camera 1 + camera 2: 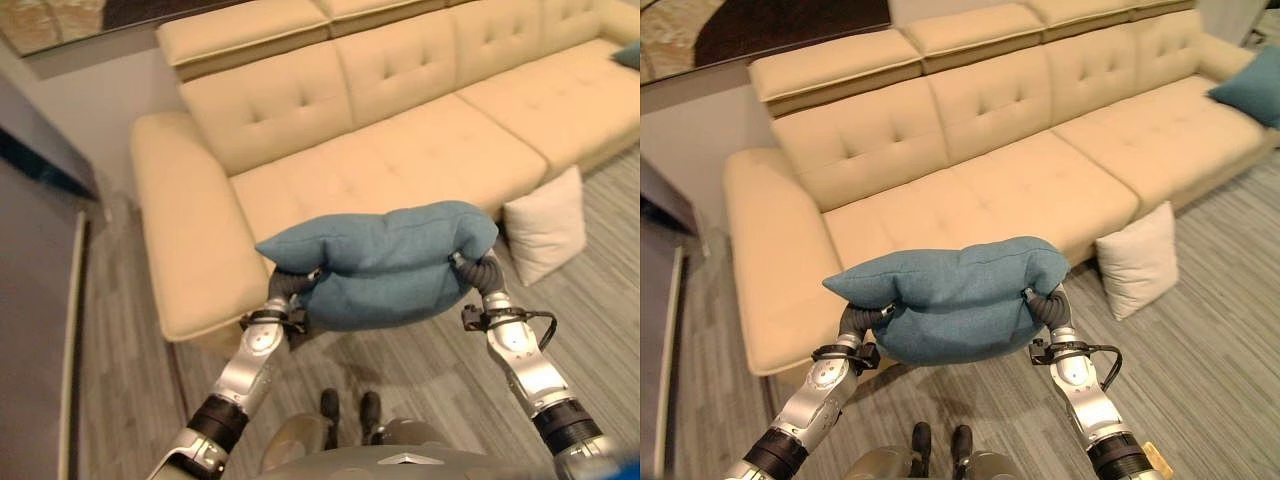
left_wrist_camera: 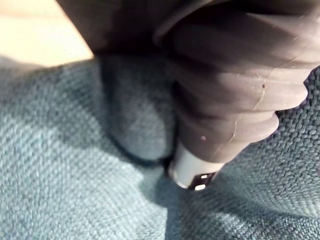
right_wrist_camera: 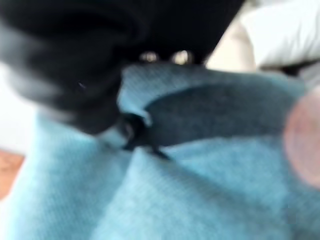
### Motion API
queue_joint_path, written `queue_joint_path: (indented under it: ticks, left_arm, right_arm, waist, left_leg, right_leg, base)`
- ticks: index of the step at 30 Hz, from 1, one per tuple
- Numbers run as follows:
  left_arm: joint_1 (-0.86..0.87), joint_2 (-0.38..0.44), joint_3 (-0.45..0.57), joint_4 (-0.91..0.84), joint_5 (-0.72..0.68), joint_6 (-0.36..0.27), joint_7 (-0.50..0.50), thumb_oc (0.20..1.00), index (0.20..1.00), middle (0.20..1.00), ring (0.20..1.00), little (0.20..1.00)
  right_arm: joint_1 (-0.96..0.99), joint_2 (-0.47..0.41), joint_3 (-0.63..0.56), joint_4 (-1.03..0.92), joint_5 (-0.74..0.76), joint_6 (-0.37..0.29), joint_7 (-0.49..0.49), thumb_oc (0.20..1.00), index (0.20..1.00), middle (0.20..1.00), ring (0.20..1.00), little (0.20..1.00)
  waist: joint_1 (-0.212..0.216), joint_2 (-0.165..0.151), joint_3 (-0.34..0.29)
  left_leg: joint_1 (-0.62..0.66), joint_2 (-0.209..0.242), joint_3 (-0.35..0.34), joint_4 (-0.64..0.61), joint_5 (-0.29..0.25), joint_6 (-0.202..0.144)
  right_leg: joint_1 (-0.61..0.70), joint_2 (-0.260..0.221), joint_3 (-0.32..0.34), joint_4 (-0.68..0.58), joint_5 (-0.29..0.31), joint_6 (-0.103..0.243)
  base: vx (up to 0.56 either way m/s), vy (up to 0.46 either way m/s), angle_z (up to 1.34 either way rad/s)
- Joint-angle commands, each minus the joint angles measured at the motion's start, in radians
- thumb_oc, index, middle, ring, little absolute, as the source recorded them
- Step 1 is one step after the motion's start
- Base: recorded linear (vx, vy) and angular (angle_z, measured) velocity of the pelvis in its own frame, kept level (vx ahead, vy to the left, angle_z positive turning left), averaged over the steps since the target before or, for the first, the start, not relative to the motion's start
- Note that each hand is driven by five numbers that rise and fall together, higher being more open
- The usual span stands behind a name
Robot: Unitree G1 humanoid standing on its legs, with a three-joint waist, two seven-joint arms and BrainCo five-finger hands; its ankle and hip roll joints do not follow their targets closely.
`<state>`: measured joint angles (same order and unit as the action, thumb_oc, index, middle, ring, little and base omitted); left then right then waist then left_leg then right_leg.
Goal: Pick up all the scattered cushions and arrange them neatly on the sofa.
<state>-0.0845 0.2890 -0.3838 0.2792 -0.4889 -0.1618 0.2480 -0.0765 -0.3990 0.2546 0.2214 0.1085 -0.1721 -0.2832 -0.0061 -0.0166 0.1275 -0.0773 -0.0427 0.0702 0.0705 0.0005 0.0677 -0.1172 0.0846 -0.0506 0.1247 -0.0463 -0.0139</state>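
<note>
I hold a blue cushion (image 1: 385, 265) in the air between both hands, in front of the cream sofa (image 1: 400, 160). My left hand (image 1: 290, 285) grips its left end and my right hand (image 1: 487, 272) its right end, both sunk into the fabric, which creases along the middle. In the left wrist view the cloth (image 2: 100, 190) bulges round my left hand (image 2: 225, 90). In the right wrist view the cloth (image 3: 190, 190) gathers in folds at my right hand (image 3: 65, 60). A white cushion (image 1: 547, 225) leans on the floor against the sofa's front. Another blue cushion (image 1: 1252, 88) lies on the far right seat.
The sofa's wide left armrest (image 1: 185, 230) stands just ahead of my left arm. A dark panel (image 1: 40, 300) runs along the left side. Grey striped floor (image 1: 600, 300) stretches to the right of the white cushion.
</note>
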Motion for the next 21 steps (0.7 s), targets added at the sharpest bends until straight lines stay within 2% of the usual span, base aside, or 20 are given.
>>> queue_joint_path:
  ticks: [1,3,4,6,7,8,9,10,12,14,16,17,19,20,21]
  left_arm:
    - [-0.059,-0.021,-0.011,-0.143,0.020,-0.087,-0.023,0.200,0.200,0.200,0.200,0.200]
    - [-0.060,-0.016,-0.012,-0.142,0.020,-0.085,-0.025,0.200,0.200,0.200,0.200,0.200]
    - [-0.063,-0.014,-0.015,-0.140,0.033,-0.076,-0.023,0.200,0.200,0.200,0.200,0.200]
    - [-0.064,-0.013,-0.018,-0.143,0.040,-0.075,-0.026,0.200,0.200,0.200,0.200,0.200]
    - [-0.064,-0.013,-0.018,-0.143,0.040,-0.075,-0.026,0.200,0.200,0.200,0.200,0.200]
    - [-0.066,-0.014,-0.016,-0.143,0.038,-0.076,-0.026,0.200,0.200,0.200,0.200,0.200]
    - [-0.066,-0.014,-0.016,-0.143,0.038,-0.076,-0.026,0.200,0.200,0.200,0.200,0.200]
    - [-0.074,-0.019,-0.015,-0.137,0.033,-0.074,-0.025,0.200,0.200,0.200,0.200,0.200]
    - [-0.086,-0.024,-0.019,-0.129,0.034,-0.073,-0.018,0.200,0.200,0.200,0.200,0.200]
    - [-0.086,-0.027,-0.022,-0.123,0.032,-0.073,-0.025,0.200,0.200,0.200,0.200,0.200]
    - [-0.075,-0.037,-0.024,-0.121,0.031,-0.076,-0.034,0.200,0.200,0.200,0.200,0.200]
    - [-0.069,-0.042,-0.029,-0.121,0.015,-0.074,-0.041,0.200,0.200,0.200,0.200,0.200]
    - [-0.069,-0.051,-0.041,-0.117,-0.003,-0.076,-0.048,0.200,0.200,0.200,0.200,0.200]
    - [-0.079,-0.055,-0.051,-0.112,-0.012,-0.075,-0.050,0.200,0.200,0.200,0.200,0.200]
    - [-0.087,-0.061,-0.059,-0.108,-0.017,-0.074,-0.054,0.200,0.200,0.200,0.200,0.200]
  right_arm:
    - [-0.089,0.055,0.047,-0.086,-0.049,-0.085,0.026,0.200,0.200,0.200,0.200,0.200]
    - [-0.091,0.057,0.048,-0.084,-0.049,-0.085,0.028,0.200,0.200,0.200,0.200,0.200]
    - [-0.080,0.065,0.047,-0.088,-0.053,-0.082,0.034,0.200,0.200,0.200,0.200,0.200]
    - [-0.088,0.066,0.053,-0.078,-0.050,-0.078,0.036,0.200,0.200,0.200,0.200,0.200]
    - [-0.089,0.065,0.054,-0.078,-0.050,-0.078,0.036,0.200,0.200,0.200,0.200,0.200]
    - [-0.096,0.063,0.058,-0.071,-0.049,-0.077,0.038,0.200,0.200,0.200,0.200,0.200]
    - [-0.097,0.063,0.059,-0.070,-0.049,-0.078,0.038,0.200,0.200,0.200,0.200,0.200]
    - [-0.107,0.061,0.065,-0.068,-0.048,-0.072,0.038,0.200,0.200,0.200,0.200,0.200]
    - [-0.117,0.057,0.073,-0.070,-0.055,-0.065,0.034,0.200,0.200,0.200,0.200,0.200]
    - [-0.108,0.054,0.073,-0.076,-0.053,-0.066,0.039,0.200,0.200,0.200,0.200,0.200]
    - [-0.102,0.045,0.072,-0.080,-0.056,-0.068,0.044,0.200,0.200,0.200,0.200,0.200]
    - [-0.097,0.041,0.068,-0.084,-0.051,-0.069,0.044,0.200,0.200,0.200,0.200,0.200]
    - [-0.081,0.034,0.060,-0.092,-0.042,-0.073,0.045,0.200,0.200,0.200,0.200,0.200]
    - [-0.077,0.029,0.056,-0.103,-0.035,-0.075,0.041,0.200,0.200,0.200,0.200,0.200]
    - [-0.074,0.026,0.054,-0.103,-0.029,-0.076,0.038,0.200,0.200,0.200,0.200,0.200]
  waist:
    - [0.050,-0.004,-0.038]
    - [0.048,-0.001,-0.036]
    - [0.043,0.002,-0.039]
    - [0.039,0.001,-0.050]
    - [0.038,0.003,-0.050]
    - [0.032,-0.003,-0.052]
    - [0.032,0.000,-0.052]
    - [0.015,-0.012,-0.050]
    - [0.001,-0.023,-0.045]
    - [0.001,-0.026,-0.052]
    - [0.004,-0.028,-0.063]
    - [0.001,-0.029,-0.072]
    - [-0.003,-0.033,-0.079]
    - [-0.014,-0.042,-0.074]
    - [-0.016,-0.052,-0.067]
  left_leg:
    - [0.039,-0.011,0.056,0.071,-0.026,-0.009]
    - [0.053,-0.010,0.052,0.064,-0.029,-0.003]
    - [0.083,-0.012,0.041,0.052,-0.042,0.004]
    - [0.116,-0.017,0.030,0.014,-0.052,0.004]
    - [0.118,-0.015,0.028,0.012,-0.052,0.003]
    - [0.133,-0.020,0.022,-0.004,-0.058,0.000]
    - [0.136,-0.016,0.021,-0.006,-0.060,-0.001]
    - [0.156,-0.026,0.003,-0.014,-0.067,-0.008]
    - [0.176,-0.028,-0.025,-0.005,-0.085,-0.018]
    - [0.182,-0.027,-0.032,0.004,-0.093,-0.025]
    - [0.179,-0.021,-0.038,0.045,-0.094,-0.041]
    - [0.165,-0.010,-0.052,0.091,-0.086,-0.057]
    - [0.121,0.013,-0.059,0.203,-0.041,-0.096]
    - [0.072,0.038,-0.037,0.303,-0.008,-0.117]
    - [0.042,0.048,-0.026,0.359,0.004,-0.119]
  right_leg:
    - [-0.009,-0.160,-0.031,0.217,0.106,0.151]
    - [-0.024,-0.164,-0.037,0.251,0.113,0.153]
    - [-0.051,-0.189,-0.070,0.263,0.126,0.147]
    - [-0.088,-0.208,-0.107,0.162,0.154,0.140]
    - [-0.085,-0.207,-0.109,0.159,0.155,0.140]
    - [-0.114,-0.200,-0.104,0.097,0.167,0.141]
    - [-0.109,-0.196,-0.106,0.092,0.168,0.141]
    - [-0.137,-0.173,-0.076,-0.002,0.200,0.151]
    - [-0.150,-0.155,-0.029,-0.056,0.237,0.164]
    - [-0.133,-0.154,-0.021,-0.065,0.225,0.159]
    - [-0.106,-0.156,-0.033,-0.074,0.230,0.147]
    - [-0.093,-0.145,-0.028,-0.070,0.217,0.127]
    - [-0.055,-0.140,-0.054,-0.071,0.190,0.096]
    - [-0.036,-0.147,-0.075,-0.078,0.187,0.081]
    - [-0.017,-0.147,-0.079,-0.086,0.175,0.066]
  base:
    - [0.16,0.169,-0.68]
    - [0.10,0.062,-0.75]
    - [0.16,0.060,-0.36]
    - [0.23,0.025,-0.14]
    - [0.20,-0.026,-0.23]
    - [0.10,-0.018,-0.16]
    - [0.25,-0.047,-0.15]
    - [0.24,-0.049,-0.02]
    - [0.31,-0.094,0.33]
    - [0.23,-0.089,0.57]
    - [0.24,-0.124,0.50]
    - [0.23,-0.183,0.25]
    - [0.24,-0.242,0.26]
    - [0.18,-0.248,0.65]
    - [0.13,-0.278,0.74]
